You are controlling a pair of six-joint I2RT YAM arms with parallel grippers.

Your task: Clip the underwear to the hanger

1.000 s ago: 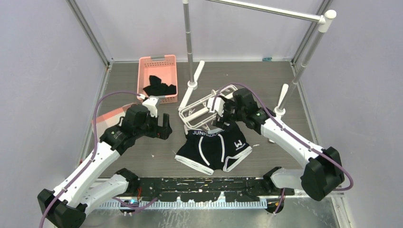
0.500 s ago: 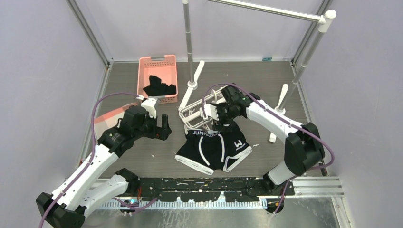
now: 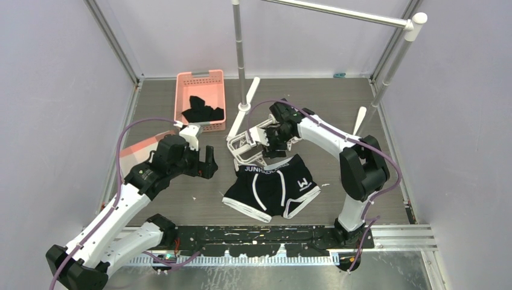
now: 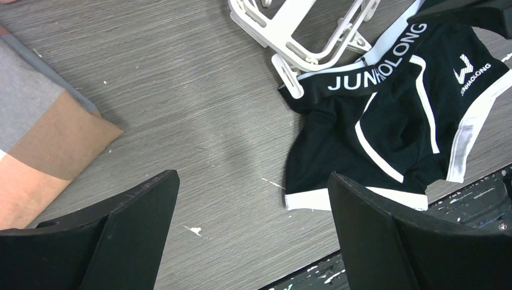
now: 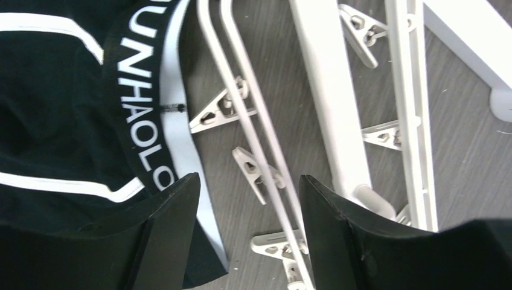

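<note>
Right fingers [image 5: 170, 241] parted, empty, over hanger [image 5: 326, 90]

underwear [image 4: 386, 121] right ahead of left gripper [image 4: 252, 178]: black, white piping, white JUNHAOLONG waistband lettering, white W logo | hanger [image 5: 329, 90] beneath right gripper [image 5: 249, 181]: all white, clips too | gripper fingers [image 4: 121, 241]: black | table [image 4: 181, 90]: grey wood-grain | basket [image 3: 200, 83] beyond left gripper: pink, black garments [image 3: 202, 112] inside
</note>
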